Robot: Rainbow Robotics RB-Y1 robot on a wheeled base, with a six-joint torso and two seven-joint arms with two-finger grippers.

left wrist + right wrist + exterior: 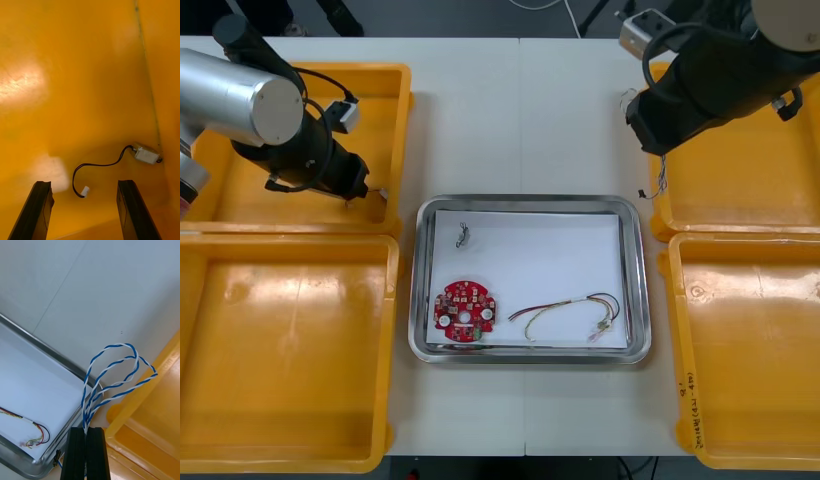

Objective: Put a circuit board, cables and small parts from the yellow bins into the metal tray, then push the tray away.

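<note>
a light table (520, 110) carries a metal tray (528, 202) at its middle, between two yellow bins (290, 245) on the left and two on the right; a faint seam seems to cross it.

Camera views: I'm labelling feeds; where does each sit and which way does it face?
Front view: above the arms, looking steeply down at the table; left arm and right arm show.
Left wrist view: on the left wrist, facing into a yellow bin at a black cable; open left gripper shows.
Right wrist view: on the right wrist, facing the metal tray corner; right gripper shut on a blue and white cable.
Shared: front and right wrist views both show the tray and red and yellow cable.
</note>
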